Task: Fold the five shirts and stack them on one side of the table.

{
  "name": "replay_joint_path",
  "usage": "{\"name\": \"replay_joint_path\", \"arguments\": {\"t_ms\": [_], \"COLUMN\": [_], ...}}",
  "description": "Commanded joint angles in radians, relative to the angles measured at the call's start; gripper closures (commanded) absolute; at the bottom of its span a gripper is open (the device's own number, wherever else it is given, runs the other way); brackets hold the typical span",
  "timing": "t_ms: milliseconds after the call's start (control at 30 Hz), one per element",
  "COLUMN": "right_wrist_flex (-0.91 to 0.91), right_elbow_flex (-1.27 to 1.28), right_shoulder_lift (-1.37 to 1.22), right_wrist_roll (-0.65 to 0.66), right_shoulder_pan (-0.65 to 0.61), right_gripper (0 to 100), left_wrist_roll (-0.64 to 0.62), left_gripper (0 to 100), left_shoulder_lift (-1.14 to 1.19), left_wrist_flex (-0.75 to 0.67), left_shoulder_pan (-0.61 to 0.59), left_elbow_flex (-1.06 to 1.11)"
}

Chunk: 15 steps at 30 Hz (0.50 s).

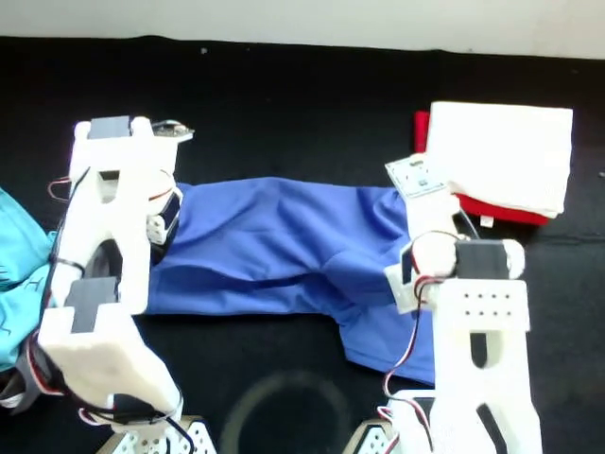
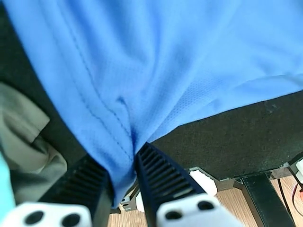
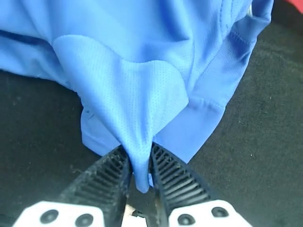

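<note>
The soft blue mesh-knit shirt [image 1: 284,246] lies across the middle of the black cloth-covered table [image 1: 284,85] as a long rumpled band, not yet a tidy rectangle, with one loose flap hanging off its right end towards the arms' bases. Each end of it is held. The left gripper [image 2: 124,158] has its ribbed black fingers clamped on a pinch of the blue shirt's hemmed edge, and the right gripper [image 3: 139,152] is closed on a pulled-up peak of the fabric at the opposite end. This looks like the middle of a fold on this garment, judging by how both arms hold it by opposite ends. Just beyond the blue shirt's right end, on the side away from the arm bases, a white folded shirt [image 1: 501,156] rests squarely on a red folded shirt [image 1: 503,212]. The red one shows as a strip along two edges beneath it, so two pieces appear finished and stacked. Off the blue shirt's left end a crumpled teal shirt [image 1: 19,255] lies in a heap, and beside it a bunched grey garment [image 2: 23,137] lies close to the left gripper; both look untouched. By that count the work is at the third shirt of five, with this fold to complete, the blue shirt to carry to the white-and-red stack, and the teal and grey ones to follow.
</note>
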<state>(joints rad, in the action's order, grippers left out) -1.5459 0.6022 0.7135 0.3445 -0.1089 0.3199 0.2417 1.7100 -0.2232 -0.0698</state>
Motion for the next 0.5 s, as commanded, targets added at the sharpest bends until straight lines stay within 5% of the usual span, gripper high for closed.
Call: {"name": "replay_joint_path", "arguments": {"t_ms": [0, 233, 467], "right_wrist_flex": [-0.054, -0.039, 0.024], "right_elbow_flex": [-0.019, -0.001, 0.17], "right_shoulder_lift": [0.062, 0.068, 0.079], "right_wrist_roll": [0.058, 0.21, 0.23], "right_shoulder_pan": [0.018, 0.2, 0.22], "right_gripper": [99.3, 99.3, 99.3], "left_wrist_roll": [0.0, 0.0, 0.0], "left_gripper": [99, 99, 99], "left_shoulder_lift": [-0.11, -0.142, -0.142], "left_wrist_flex": [0.025, -0.038, -0.184], "left_shoulder_pan": [-0.01, 0.013, 0.016], "left_elbow_flex": [-0.001, 0.202, 0.358]}}
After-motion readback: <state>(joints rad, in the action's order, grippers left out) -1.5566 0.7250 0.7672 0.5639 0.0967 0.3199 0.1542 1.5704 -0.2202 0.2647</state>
